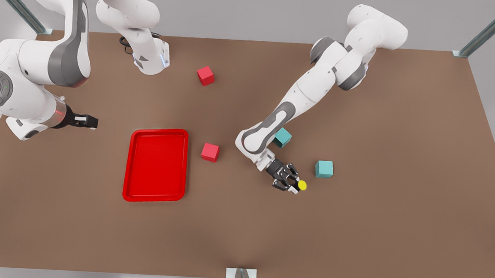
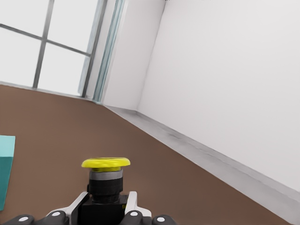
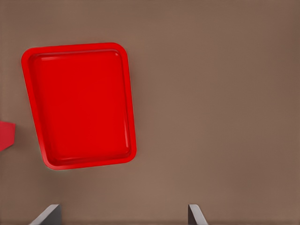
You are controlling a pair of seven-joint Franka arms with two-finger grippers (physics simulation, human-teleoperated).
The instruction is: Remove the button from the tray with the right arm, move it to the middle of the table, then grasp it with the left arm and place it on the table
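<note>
Button [image 1: 301, 185] sits clamped in the left gripper [image 1: 291, 184], out on the table [image 1: 397, 217] well clear of the tray [image 1: 156, 165] and just beside a teal cube [image 1: 324, 169]. From the front view I see only its yellow cap poking past the black fingers; my left wrist view gives me the rest: a round yellow cap on a grey collar over a dark boxy body [image 2: 106, 185], standing upright, with the fingers [image 2: 131, 203] pressed against both sides of that body. I cannot tell whether its base touches the tabletop. The right gripper [image 1: 86, 122] hangs apart near the table's edge on the front view's left, and my right wrist view looks straight down on the bare tray [image 3: 79, 103], the fingertips [image 3: 47, 216] spread wide and holding nothing.
</note>
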